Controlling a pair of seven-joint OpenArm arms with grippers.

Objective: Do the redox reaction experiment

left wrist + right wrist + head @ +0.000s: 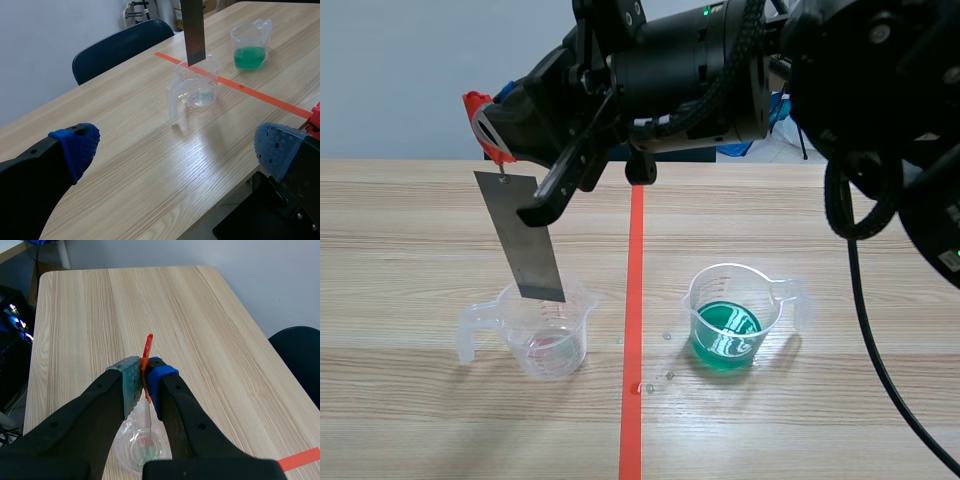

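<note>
My right gripper (145,377) is clamped on a red clip (477,108) in the upper left of the scene view. From the clip hangs a flat grey metal strip (525,240), dull and a little tilted. Its lower edge is at the mouth of the clear beaker (570,335) at lower left; I cannot tell if it goes below the rim. This beaker holds only a little pale greenish liquid at its bottom. Right of the orange-red tape line (635,260) stands a second beaker (735,295) with green liquid (725,335) in its lower part. Small drops (655,375) lie on the counter (400,250) beside the line. My left gripper (177,147) has its fingers wide apart, and its view shows a dark blue chair (120,50) beyond the counter. My right wrist view looks down past the clip into the clear beaker.
</note>
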